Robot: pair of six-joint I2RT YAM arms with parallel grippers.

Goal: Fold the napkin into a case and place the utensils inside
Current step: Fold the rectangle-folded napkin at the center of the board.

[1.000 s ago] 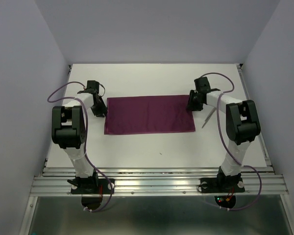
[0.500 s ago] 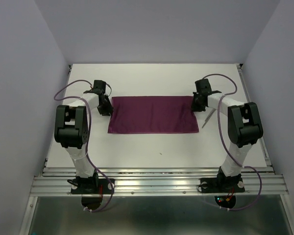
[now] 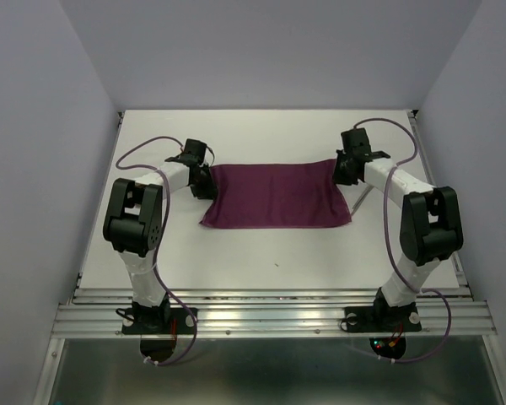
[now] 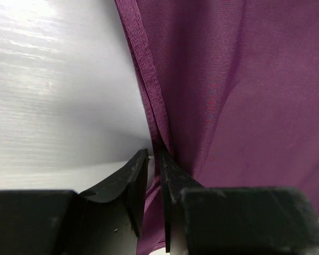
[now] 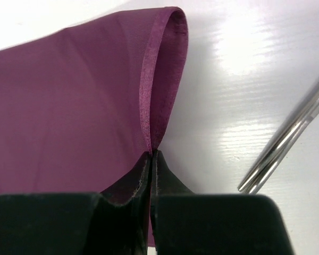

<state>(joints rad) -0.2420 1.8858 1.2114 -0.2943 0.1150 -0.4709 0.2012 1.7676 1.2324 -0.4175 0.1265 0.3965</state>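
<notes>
The plum-purple napkin (image 3: 277,196) lies folded into a wide rectangle on the white table. My left gripper (image 3: 209,184) is slightly open at its left edge, near the far corner; the left wrist view shows the cloth's (image 4: 239,95) hemmed edge against the right jaw of that gripper (image 4: 153,154), not pinched. My right gripper (image 3: 344,173) is shut on the far right corner; the right wrist view shows both layers of the napkin (image 5: 69,101) clamped in that gripper (image 5: 151,154). The two silver utensils (image 3: 360,201) lie side by side just right of the napkin, partly under my right arm, and show in the right wrist view (image 5: 287,141).
The white table (image 3: 270,253) is walled by pale panels on the left, back and right. A metal rail (image 3: 270,316) with both arm bases runs along the near edge. Purple cables loop from each arm.
The right gripper has risen and the left has moved to the right, pushing the folded napkin with it. Its right edge now lies next to the utensils.
</notes>
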